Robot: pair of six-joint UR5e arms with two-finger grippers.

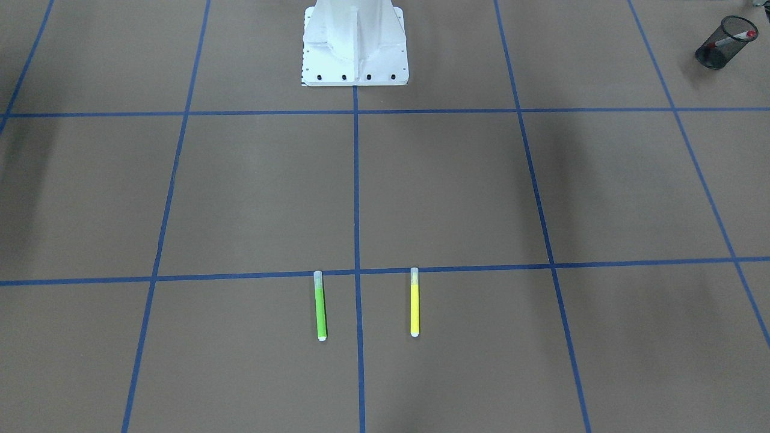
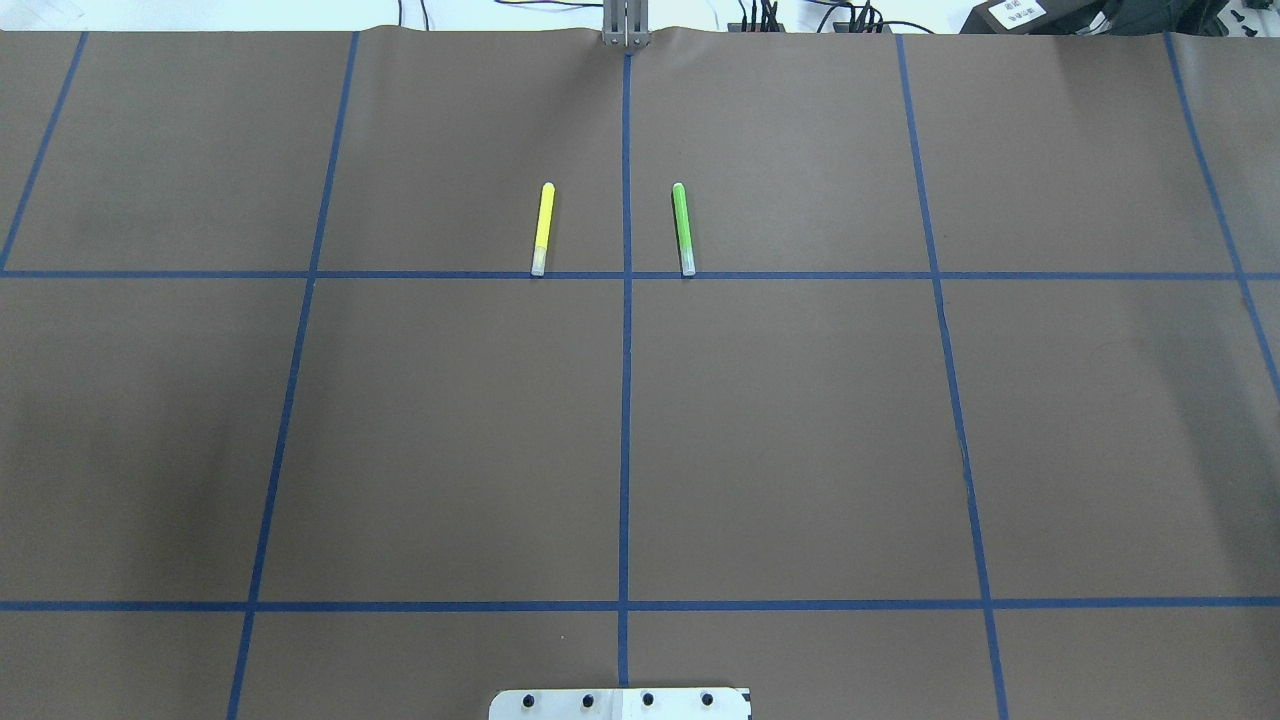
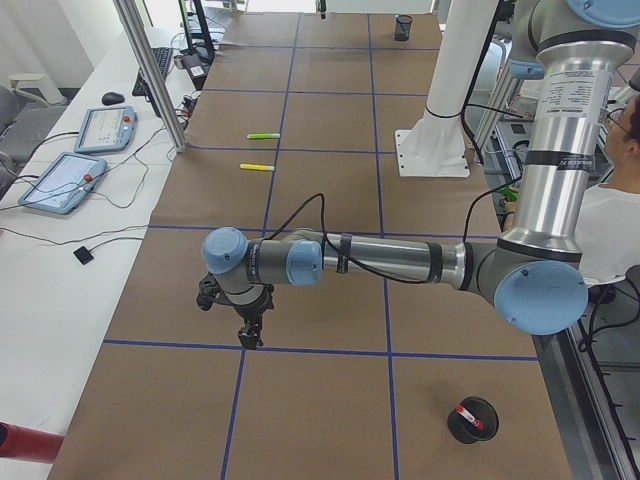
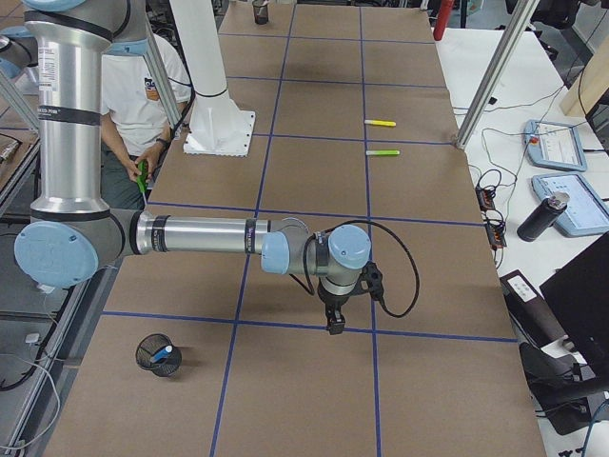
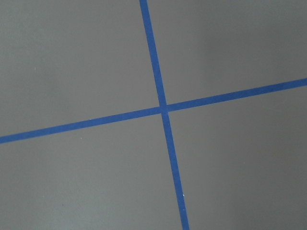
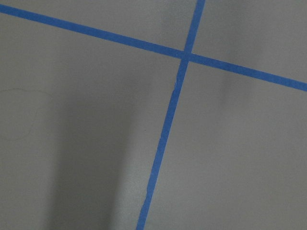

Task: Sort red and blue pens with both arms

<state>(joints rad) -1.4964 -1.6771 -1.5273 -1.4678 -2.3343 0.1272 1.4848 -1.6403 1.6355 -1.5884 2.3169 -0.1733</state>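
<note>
The red pen (image 1: pixel 733 38) stands tilted in a black mesh cup (image 1: pixel 720 44) at the table's corner on my left side; it shows again as the red pen (image 3: pixel 468 414) in the near cup (image 3: pixel 472 421). The blue pen (image 4: pixel 164 352) rests in another black mesh cup (image 4: pixel 158 355) on my right side. My left gripper (image 3: pixel 250 340) points down over the table near a tape line, away from its cup. My right gripper (image 4: pixel 335 327) hangs likewise over a tape line. I cannot tell whether either is open or shut. Both wrist views show only brown paper and blue tape.
A green marker (image 2: pixel 683 228) and a yellow marker (image 2: pixel 542 228) lie parallel at the table's far middle. The white pedestal (image 1: pixel 355 45) stands at the near middle. A person (image 4: pixel 143 90) sits behind the robot. Tablets and cables lie beyond the far edge.
</note>
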